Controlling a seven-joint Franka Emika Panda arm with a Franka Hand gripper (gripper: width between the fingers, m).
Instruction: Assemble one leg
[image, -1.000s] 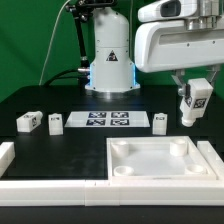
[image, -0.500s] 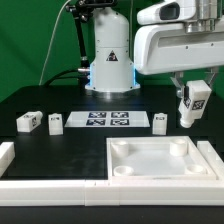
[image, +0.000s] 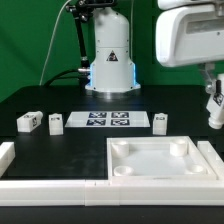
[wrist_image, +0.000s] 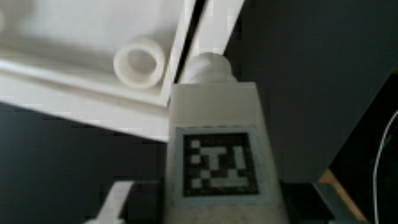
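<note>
My gripper (image: 212, 97) pinches the leg (wrist_image: 215, 140) between its fingers (wrist_image: 121, 203). The leg's tag faces my wrist camera and its rounded end points down toward the tray-like part (wrist_image: 71, 60). In the exterior view I hold the leg in the air at that view's right edge, seemingly above the tray-like part's far corner, though the frame cuts me off. Three other legs (image: 56, 122) lie on the black table (image: 60, 150) beside the marker board (image: 107, 120).

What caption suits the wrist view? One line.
Gripper holds a small white plastic leg, tagged, near a round socket of the large white tray.
</note>
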